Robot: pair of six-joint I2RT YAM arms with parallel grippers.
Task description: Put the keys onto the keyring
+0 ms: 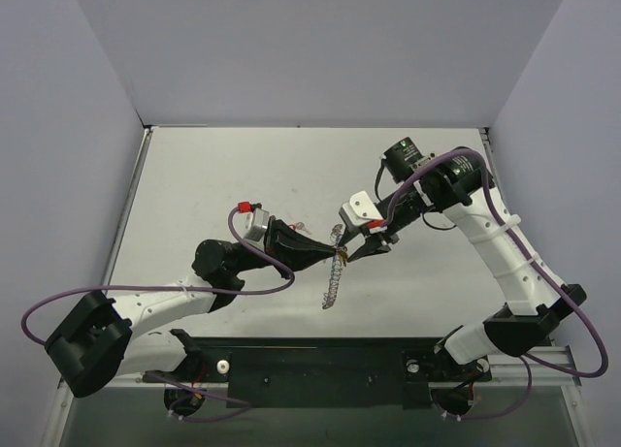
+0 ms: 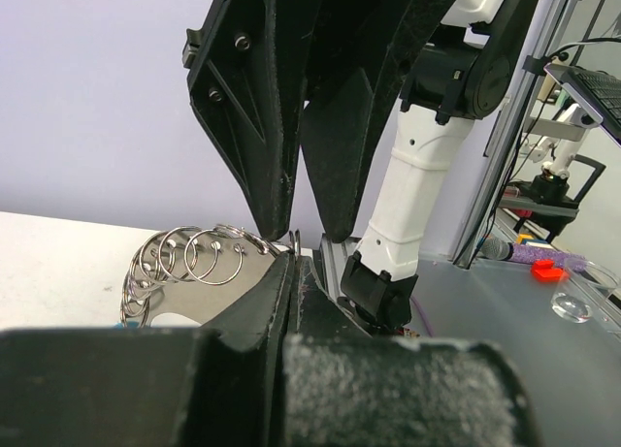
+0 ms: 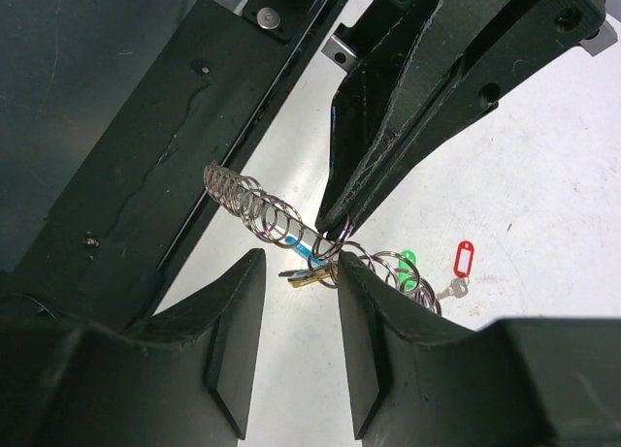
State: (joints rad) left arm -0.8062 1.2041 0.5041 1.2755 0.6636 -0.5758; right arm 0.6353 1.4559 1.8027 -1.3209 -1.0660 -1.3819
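Observation:
The keyring (image 3: 254, 207) is a long silvery wire coil with a blue segment (image 3: 302, 241), held up off the white table (image 1: 213, 185). My left gripper (image 3: 333, 224) is shut on it mid-length; it also shows in the top view (image 1: 335, 250) and the left wrist view (image 2: 293, 258), with coil loops (image 2: 184, 258) beside it. My right gripper (image 3: 298, 260) stands open at the coil, part of it and the keys showing between its fingers. Yellow and dark keys (image 3: 310, 275) sit just under the coil; whether they are threaded I cannot tell. A green tag (image 3: 408, 263) and a red-tagged key (image 3: 463, 261) show beyond the coil.
Grey walls enclose the table on three sides. A black rail (image 1: 320, 365) runs along the near edge between the arm bases. In the top view the coil (image 1: 333, 282) dangles toward the table in front of that rail.

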